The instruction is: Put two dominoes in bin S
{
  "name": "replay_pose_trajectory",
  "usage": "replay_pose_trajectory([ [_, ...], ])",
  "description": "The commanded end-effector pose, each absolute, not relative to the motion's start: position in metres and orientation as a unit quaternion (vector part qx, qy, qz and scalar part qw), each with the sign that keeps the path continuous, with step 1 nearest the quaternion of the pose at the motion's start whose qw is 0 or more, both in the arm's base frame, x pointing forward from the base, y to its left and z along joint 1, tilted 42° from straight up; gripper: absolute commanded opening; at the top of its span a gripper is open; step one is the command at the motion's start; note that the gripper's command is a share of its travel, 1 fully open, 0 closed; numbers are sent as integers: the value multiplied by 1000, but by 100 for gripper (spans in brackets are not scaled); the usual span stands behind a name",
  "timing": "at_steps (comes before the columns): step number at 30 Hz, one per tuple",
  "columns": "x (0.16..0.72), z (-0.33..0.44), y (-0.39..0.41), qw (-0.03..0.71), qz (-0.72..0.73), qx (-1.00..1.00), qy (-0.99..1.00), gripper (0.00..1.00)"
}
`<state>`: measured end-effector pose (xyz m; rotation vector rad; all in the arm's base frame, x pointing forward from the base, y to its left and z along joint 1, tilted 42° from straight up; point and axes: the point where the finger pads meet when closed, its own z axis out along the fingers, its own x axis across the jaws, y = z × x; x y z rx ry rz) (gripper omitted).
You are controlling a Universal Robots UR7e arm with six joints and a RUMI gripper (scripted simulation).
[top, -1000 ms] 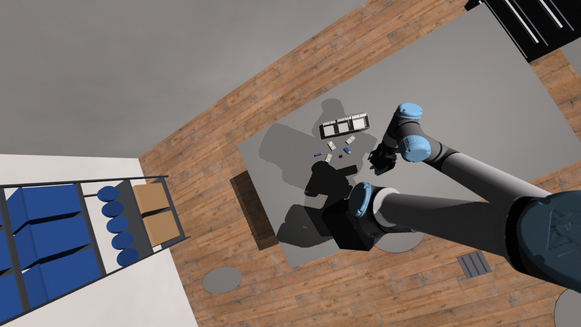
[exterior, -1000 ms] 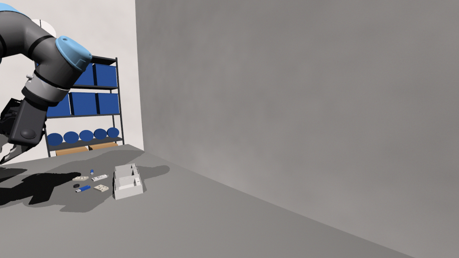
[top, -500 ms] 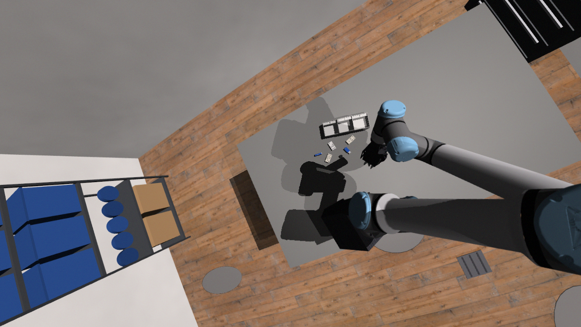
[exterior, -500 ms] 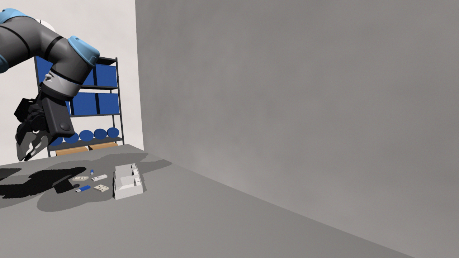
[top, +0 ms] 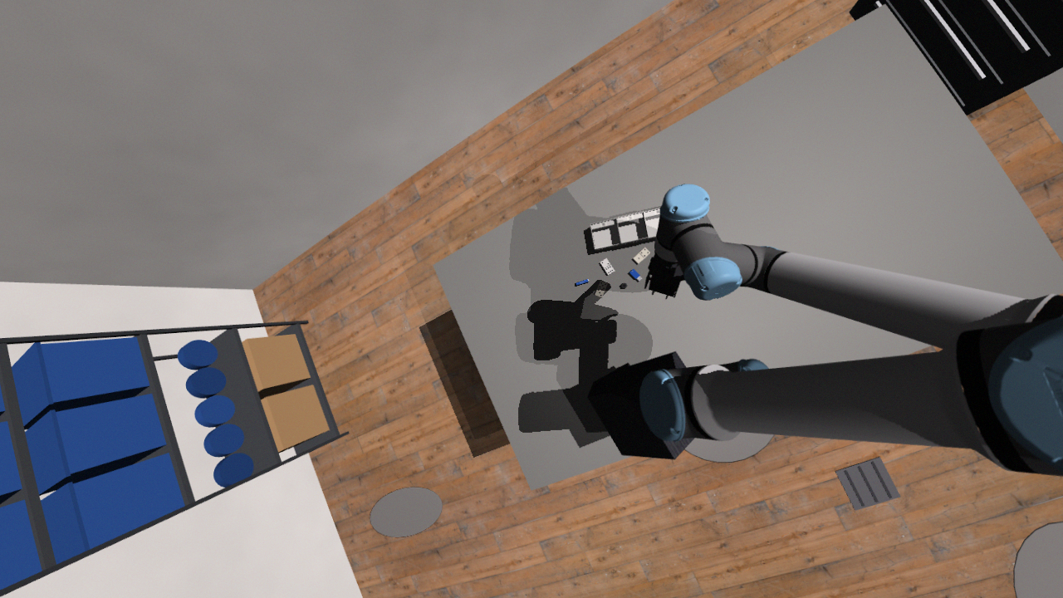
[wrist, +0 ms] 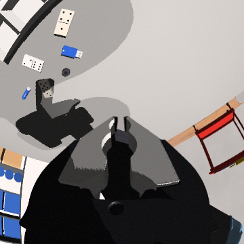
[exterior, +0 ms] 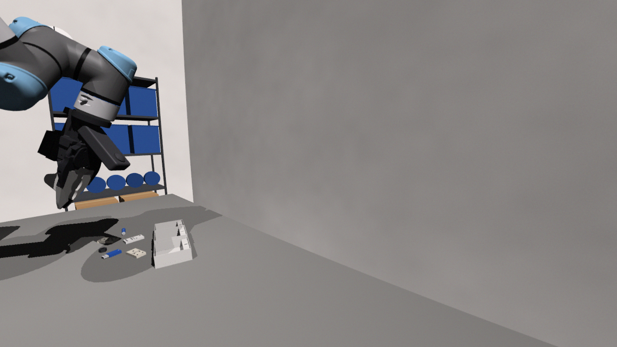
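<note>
a: what does the top view give?
b: the arm (top: 854, 286) reaches over the grey table (top: 780, 185). the gripper (top: 661, 284) hangs beside the small things, near the row of bins (top: 623, 230). two pale dominoes (top: 607, 266) (top: 640, 256) lie just below the bins, a third (top: 599, 292) sits in the arm's shadow.

a: and the exterior view?
b: the gripper (exterior: 64, 196) hangs well above the table (exterior: 301, 293), pointing down, to the left of the things. the bins (exterior: 171, 246) stand upright. dominoes (exterior: 135, 252) (exterior: 133, 238) lie beside them, with a blue stick (exterior: 112, 253) and a small black nut (exterior: 102, 249).

a: the wrist view?
b: the jaws are nearly together with nothing between them (wrist: 120, 127). all three dominoes (wrist: 64, 22) (wrist: 33, 63) (wrist: 45, 88) lie on the table, none in a bin. which bin is marked s, i cannot read.
</note>
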<state>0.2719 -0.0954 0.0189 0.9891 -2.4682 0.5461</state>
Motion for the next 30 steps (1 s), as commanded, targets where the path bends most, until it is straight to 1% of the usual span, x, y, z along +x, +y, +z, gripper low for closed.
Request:
replay_pose_trajectory([
  [1, 288, 17, -88, 209, 216, 424, -854, 4],
  [4, 305, 13, -71, 211, 223, 454, -837, 4],
  [17, 323, 8, -48, 210, 248, 549, -770, 4],
  [21, 341, 4, -24, 209, 263, 596, -729, 4],
  [25, 339, 3, -24, 210, 264, 605, -721, 4],
  [30, 348, -2, -2, 210, 279, 656, -669, 4],
])
